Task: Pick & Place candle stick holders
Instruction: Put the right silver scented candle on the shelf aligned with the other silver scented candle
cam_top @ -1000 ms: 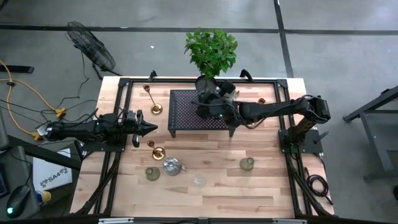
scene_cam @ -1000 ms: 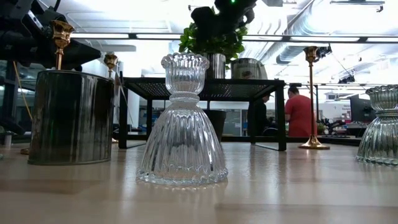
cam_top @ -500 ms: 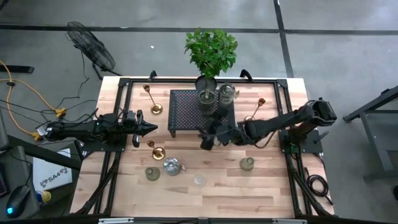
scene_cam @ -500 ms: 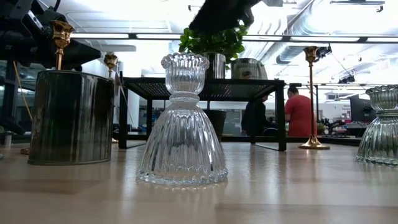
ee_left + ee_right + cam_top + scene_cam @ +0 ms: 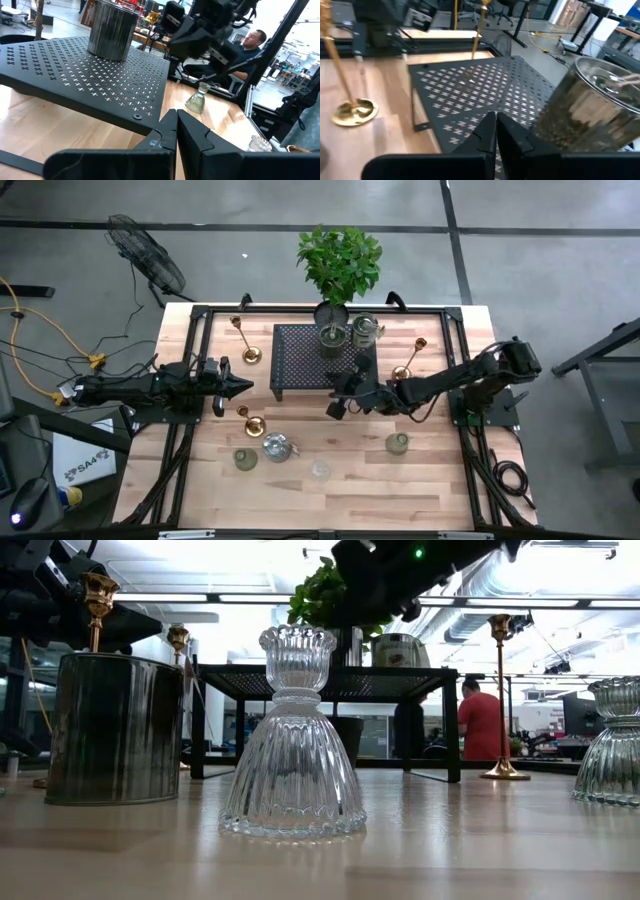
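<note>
Holders dot the table (image 5: 300, 490) seen from above: two shiny ones stand on my black perforated stand (image 5: 300, 355) at its far right corner, a silver holder (image 5: 331, 338) and a wider silver holder (image 5: 364, 330), just in front of the potted plant (image 5: 340, 262). A slim brass stick (image 5: 244, 340) stands left of the stand, another brass stick (image 5: 410, 360) right of it, and a third brass stick (image 5: 250, 420) nearer the front. Across the front lie a greenish holder (image 5: 245, 459), a squat silver one (image 5: 276, 448), a clear glass holder (image 5: 319, 471) and a second greenish holder (image 5: 397, 443). My right gripper (image 5: 338, 402) hangs off the stand's front right corner, fingers pressed together and empty; my left gripper (image 5: 238, 387) waits at the table's left, also closed on nothing.

From table height, the clear ribbed glass holder (image 5: 293, 735) fills the middle, bell-shaped with a cup on top. A dull metal cylinder (image 5: 117, 728) stands to its left, and another ribbed holder (image 5: 610, 745) is cut off at the edge. A person in red (image 5: 482, 720) shows beyond the stand (well behind the table).

Through my left wrist camera, my closed fingers (image 5: 172, 135) point past the stand towards a small glass holder (image 5: 197, 99); my other arm blocks what is behind it.

Through my right wrist camera, my closed fingertips (image 5: 492, 131) hover over the perforated top beside a shiny cylinder (image 5: 585, 107), whose contents I cannot make out.
</note>
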Controlling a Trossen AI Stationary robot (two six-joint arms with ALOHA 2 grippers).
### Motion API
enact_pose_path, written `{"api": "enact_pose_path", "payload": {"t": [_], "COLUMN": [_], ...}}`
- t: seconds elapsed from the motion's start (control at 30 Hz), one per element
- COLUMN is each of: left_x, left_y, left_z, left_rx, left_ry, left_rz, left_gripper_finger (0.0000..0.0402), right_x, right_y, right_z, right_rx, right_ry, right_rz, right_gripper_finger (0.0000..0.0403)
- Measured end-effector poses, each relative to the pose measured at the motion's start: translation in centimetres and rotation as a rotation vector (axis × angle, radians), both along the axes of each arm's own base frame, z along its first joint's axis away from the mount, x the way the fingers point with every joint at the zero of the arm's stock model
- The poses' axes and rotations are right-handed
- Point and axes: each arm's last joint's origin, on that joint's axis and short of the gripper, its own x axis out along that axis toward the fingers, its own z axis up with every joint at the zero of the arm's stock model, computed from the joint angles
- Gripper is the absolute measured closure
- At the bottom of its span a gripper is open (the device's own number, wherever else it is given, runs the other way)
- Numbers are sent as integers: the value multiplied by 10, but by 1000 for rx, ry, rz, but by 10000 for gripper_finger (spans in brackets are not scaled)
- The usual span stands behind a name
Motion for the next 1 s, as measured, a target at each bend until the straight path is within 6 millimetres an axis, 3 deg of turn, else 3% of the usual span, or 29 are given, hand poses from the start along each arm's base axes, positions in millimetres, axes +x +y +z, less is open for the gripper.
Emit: {"api": "enact_pose_path", "payload": {"t": [0.47, 1.0], "left_x": [0, 0], "left_y": [0, 0], "left_z": [0, 0], "left_rx": [0, 0], "left_ry": [0, 0], "left_rz": [0, 0], "left_gripper_finger": [400, 400], "right_x": [3, 3], "right_y": [-37, -65], "right_z": [-2, -2], "right_rx": [42, 40], "right_ry": [0, -6], "right_rz": [-69, -145], "right_gripper_finger": [400, 399]}}
